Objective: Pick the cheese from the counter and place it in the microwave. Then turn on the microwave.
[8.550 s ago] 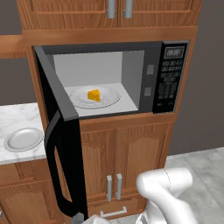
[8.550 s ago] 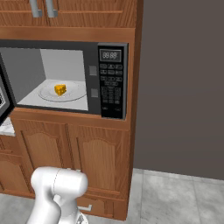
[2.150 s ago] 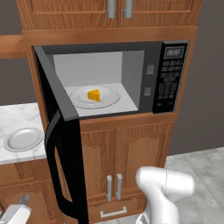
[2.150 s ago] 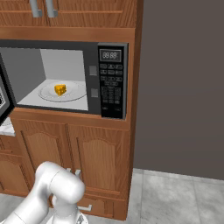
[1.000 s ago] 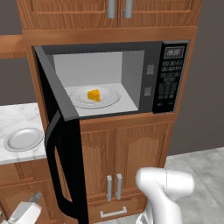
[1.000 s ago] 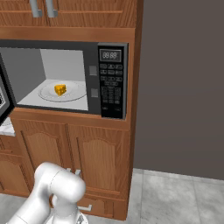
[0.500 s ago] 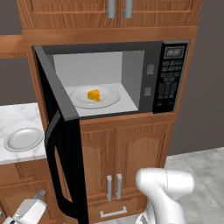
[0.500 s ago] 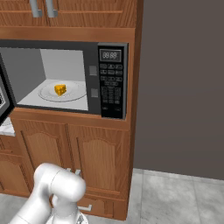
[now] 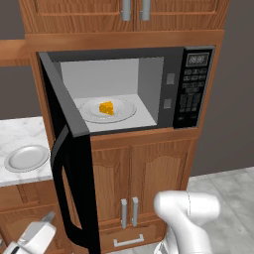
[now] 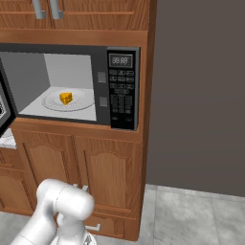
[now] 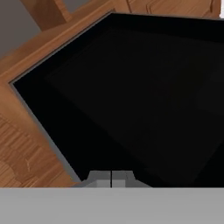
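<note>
The cheese (image 9: pixel 106 107) lies on a round plate (image 9: pixel 124 110) inside the open microwave (image 9: pixel 149 79), and shows again as the cheese (image 10: pixel 65 98) from the right base view. The microwave door (image 9: pixel 74 168) hangs wide open to the left. My gripper (image 9: pixel 48 217) is low at the bottom left, on the outer side of that door, shut and holding nothing. In the hand view the shut gripper (image 11: pixel 111 179) points at the door's dark glass (image 11: pixel 131 96), close in front of it.
The button panel (image 9: pixel 193 89) with its small display is on the microwave's right side. A grey plate (image 9: pixel 26 158) rests on the marble counter (image 9: pixel 20 134) to the left. Wooden cabinet doors (image 9: pixel 144 183) stand below the microwave, and a dark wall (image 10: pixel 201 95) is to the right.
My hand has risen a little and moved right at the bottom left, closer to the outer face of the open door. The cheese and door have not moved.
</note>
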### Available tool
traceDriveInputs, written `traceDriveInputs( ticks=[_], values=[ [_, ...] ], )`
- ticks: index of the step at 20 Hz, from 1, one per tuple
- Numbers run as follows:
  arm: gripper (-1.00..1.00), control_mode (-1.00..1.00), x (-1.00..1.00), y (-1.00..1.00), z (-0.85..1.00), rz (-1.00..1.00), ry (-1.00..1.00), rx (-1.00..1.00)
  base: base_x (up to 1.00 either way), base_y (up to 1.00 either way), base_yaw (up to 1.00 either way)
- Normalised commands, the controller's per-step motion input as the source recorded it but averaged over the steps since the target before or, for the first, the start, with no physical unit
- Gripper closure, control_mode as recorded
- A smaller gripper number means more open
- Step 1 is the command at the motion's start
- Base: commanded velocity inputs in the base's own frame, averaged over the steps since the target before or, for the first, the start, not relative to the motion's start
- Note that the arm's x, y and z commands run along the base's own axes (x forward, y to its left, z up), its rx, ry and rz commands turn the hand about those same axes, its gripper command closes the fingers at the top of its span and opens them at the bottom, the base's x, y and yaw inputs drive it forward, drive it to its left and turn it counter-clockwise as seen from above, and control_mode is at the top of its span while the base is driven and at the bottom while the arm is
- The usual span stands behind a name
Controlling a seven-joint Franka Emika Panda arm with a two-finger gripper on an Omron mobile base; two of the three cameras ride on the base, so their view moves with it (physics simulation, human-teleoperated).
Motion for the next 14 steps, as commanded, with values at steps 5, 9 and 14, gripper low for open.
traceDriveInputs(
  ticks=[5,9,14],
  values=[
    [1.00,-1.00,-0.10,-0.15,0.18,-0.03,0.00,0.00,0.00,0.00,0.00],
    [1.00,-1.00,-0.07,-0.16,0.17,-0.03,0.00,0.00,0.00,0.00,0.00],
    [1.00,-1.00,-0.06,-0.18,0.13,-0.03,0.00,0.00,0.00,0.00,0.00]
  ],
)
